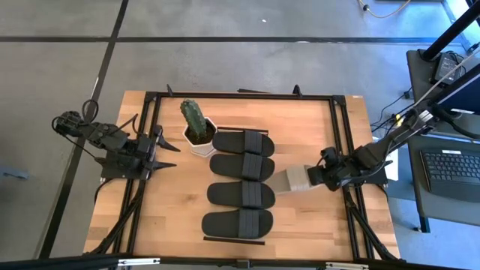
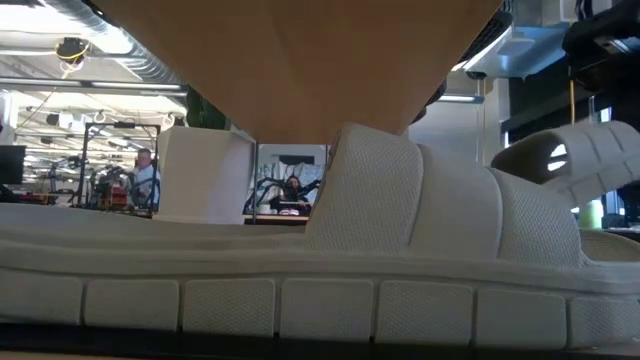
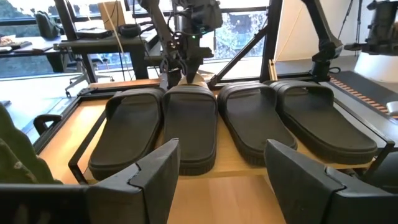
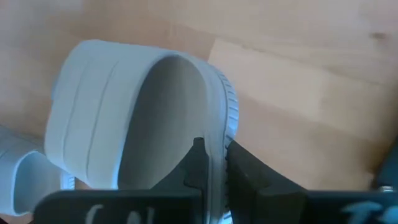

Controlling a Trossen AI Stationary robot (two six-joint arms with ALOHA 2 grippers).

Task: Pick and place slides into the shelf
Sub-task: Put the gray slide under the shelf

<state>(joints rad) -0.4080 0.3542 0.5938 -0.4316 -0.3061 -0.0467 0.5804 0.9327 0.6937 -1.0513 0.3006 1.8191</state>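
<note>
On the wooden tabletop (image 1: 315, 127), the right tool (image 4: 212, 163) pinches a grey-beige slide (image 4: 124, 118); the left tool (image 3: 217, 171) gapes.

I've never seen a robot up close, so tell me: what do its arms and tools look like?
Both arms are dark, nearly black, jointed, with black cables looping beside them. The left tool ends in two pointed prongs; its fingers are broad, angular black plastic. The right tool has thin, dark, wedge-shaped fingers.
</note>
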